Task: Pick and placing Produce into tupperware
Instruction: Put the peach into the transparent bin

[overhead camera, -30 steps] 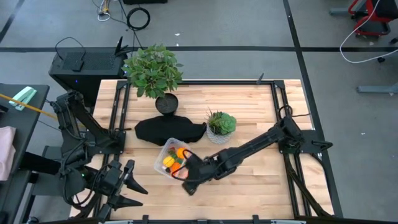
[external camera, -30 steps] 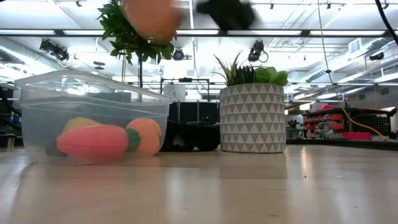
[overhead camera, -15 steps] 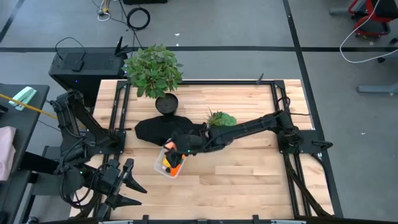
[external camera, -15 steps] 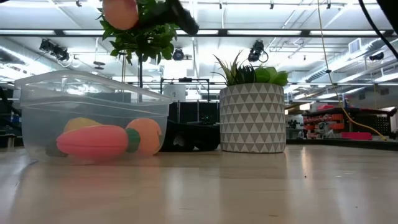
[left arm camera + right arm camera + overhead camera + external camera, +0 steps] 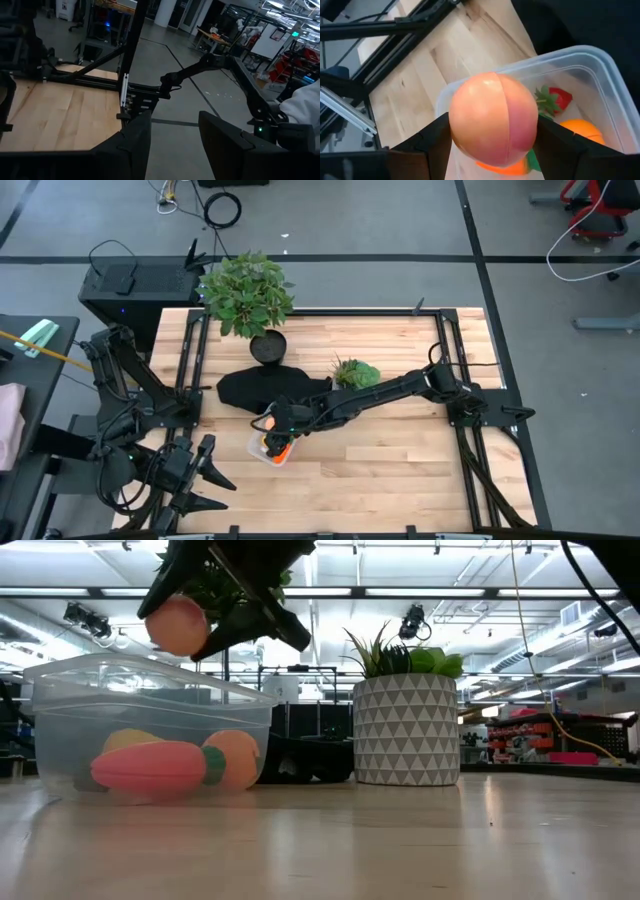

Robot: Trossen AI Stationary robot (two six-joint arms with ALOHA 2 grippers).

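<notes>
My right gripper [image 5: 270, 423] is shut on a pink-orange round fruit [image 5: 493, 118], held just above the clear tupperware [image 5: 150, 720]; the fruit also shows in the low view [image 5: 176, 624]. Inside the tupperware lie a carrot with a green top [image 5: 150, 768], a round orange [image 5: 238, 756], a yellow piece [image 5: 128, 740] and a small strawberry [image 5: 555, 97]. My left gripper [image 5: 172, 137] is open and empty above the table's near left corner, where it also shows in the high view [image 5: 205, 480]. My right gripper pinches the round fruit by two opposite sides [image 5: 455, 125] between its two fingers. The fingers [image 5: 245, 625] slant down from the table's right side. The fruit is lifted clear, just above the tupperware's rim.
A black cloth [image 5: 270, 388] lies just behind the tupperware. A small plant in a white patterned pot [image 5: 405, 730] stands right of it. A tall leafy plant in a dark pot [image 5: 248, 300] stands at the far left. Bare wood lies on the near and right sides.
My right gripper has carried the round fruit from the near side of the tupperware toward the table's far left, over the container. It has stayed shut on the fruit.
</notes>
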